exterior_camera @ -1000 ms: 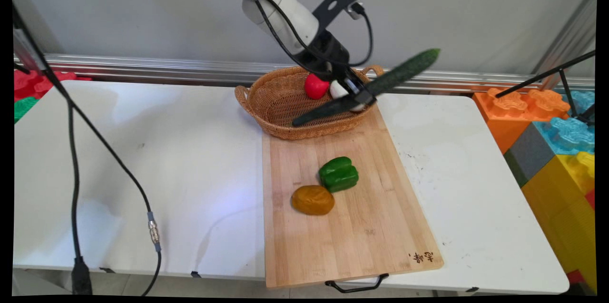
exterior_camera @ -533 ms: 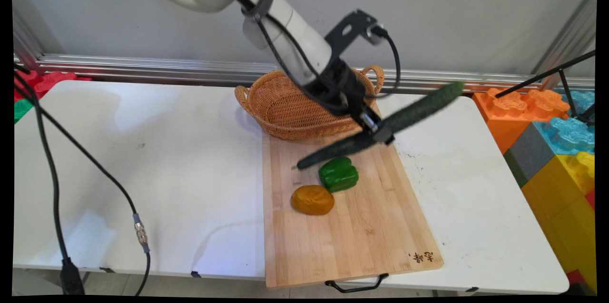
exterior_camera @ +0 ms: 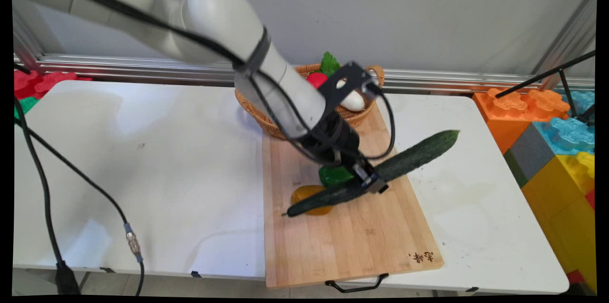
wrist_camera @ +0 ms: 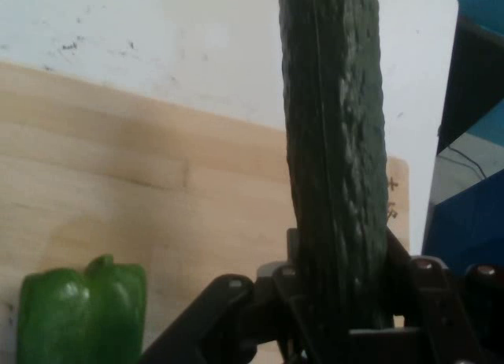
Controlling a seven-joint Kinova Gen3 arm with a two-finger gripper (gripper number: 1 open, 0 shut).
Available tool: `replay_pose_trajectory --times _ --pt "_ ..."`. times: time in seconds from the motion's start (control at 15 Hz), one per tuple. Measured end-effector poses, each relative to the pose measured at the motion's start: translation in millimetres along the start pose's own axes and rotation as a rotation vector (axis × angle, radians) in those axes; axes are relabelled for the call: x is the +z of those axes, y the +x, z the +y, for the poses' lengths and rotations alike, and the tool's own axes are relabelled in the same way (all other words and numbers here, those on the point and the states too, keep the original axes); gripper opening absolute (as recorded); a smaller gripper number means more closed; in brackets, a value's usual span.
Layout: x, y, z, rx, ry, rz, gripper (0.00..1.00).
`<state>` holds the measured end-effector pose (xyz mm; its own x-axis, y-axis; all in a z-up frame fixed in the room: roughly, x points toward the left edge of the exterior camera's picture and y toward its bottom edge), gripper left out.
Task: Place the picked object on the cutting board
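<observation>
One long cucumber (exterior_camera: 380, 174) sits clamped in the gripper (exterior_camera: 368, 183) fingers above the cutting board (exterior_camera: 361, 241), beside the green pepper (wrist_camera: 83, 313).

white table (exterior_camera: 142, 160) | on it: wooden cutting board (exterior_camera: 352, 241), wicker basket (exterior_camera: 266, 120)

The arm (exterior_camera: 247, 51) is white, with rounded, smooth links. A black band goes around the wrist. Black cables (exterior_camera: 304, 146) run along it and loop near a black bracket (exterior_camera: 345, 85). The gripper (exterior_camera: 370, 183) is black, with metal linkage.
</observation>
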<state>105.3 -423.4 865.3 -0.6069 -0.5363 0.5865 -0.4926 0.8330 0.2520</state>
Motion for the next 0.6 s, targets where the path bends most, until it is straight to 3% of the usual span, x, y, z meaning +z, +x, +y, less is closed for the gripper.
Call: replay_pose_trajectory --times 0.6 --pt "60 -46 -6 -0.017 0.031 -0.017 0.00"
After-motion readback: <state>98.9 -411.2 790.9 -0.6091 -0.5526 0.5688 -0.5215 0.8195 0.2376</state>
